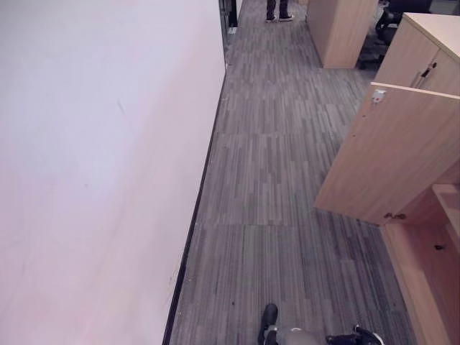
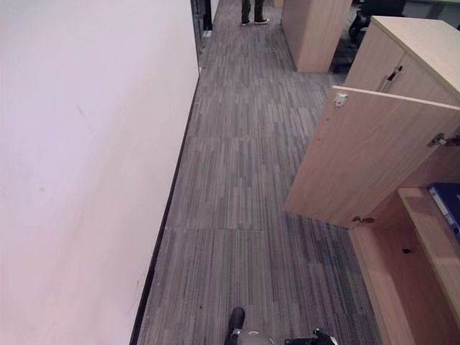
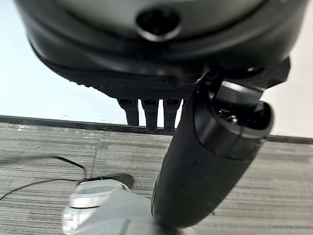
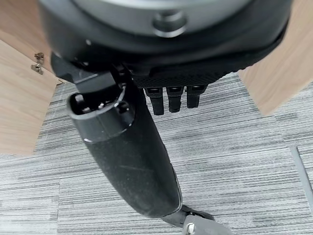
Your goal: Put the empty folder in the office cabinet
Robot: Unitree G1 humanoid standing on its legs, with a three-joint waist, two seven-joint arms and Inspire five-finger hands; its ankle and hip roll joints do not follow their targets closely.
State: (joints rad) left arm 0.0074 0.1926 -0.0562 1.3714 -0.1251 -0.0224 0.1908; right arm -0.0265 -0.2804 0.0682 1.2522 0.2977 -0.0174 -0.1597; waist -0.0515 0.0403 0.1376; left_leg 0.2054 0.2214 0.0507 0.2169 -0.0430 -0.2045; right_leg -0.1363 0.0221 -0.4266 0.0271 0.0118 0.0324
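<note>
The cabinet (image 2: 402, 215) stands open to the robot's right, nearer the right hand (image 4: 146, 147) than the left hand (image 3: 205, 161), both with fingers straight and empty, a blue folder (image 2: 447, 205) already shelved inside.

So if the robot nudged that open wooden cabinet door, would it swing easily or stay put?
The light wooden cabinet door would probably swing easily: it hangs open on a metal hinge above the grey carpet floor. As a flat rigid panel, it likely wouldn't flex. A hard push might bang it.
</note>
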